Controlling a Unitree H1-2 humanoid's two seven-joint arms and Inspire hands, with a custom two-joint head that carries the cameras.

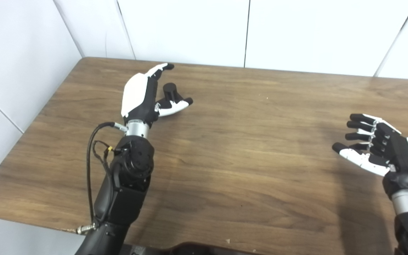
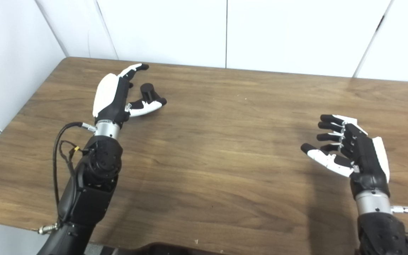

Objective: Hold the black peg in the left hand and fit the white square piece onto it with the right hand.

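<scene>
The black peg (image 1: 170, 91) stands upright on the wooden table (image 1: 246, 148) at the far left. My left hand (image 1: 143, 94) is open around it, fingers stretched past its far side and thumb lying on the near right, not closed on it. Part of the peg's base is hidden behind the thumb. At the right edge of the table hovers my right hand (image 2: 349, 150), open with fingers spread and nothing in it. No white square piece shows in either view.
White wall panels (image 1: 190, 28) close off the table's back and left sides. The table's front edge (image 1: 30, 219) runs along the bottom left. A black cable (image 1: 92, 156) loops beside my left forearm.
</scene>
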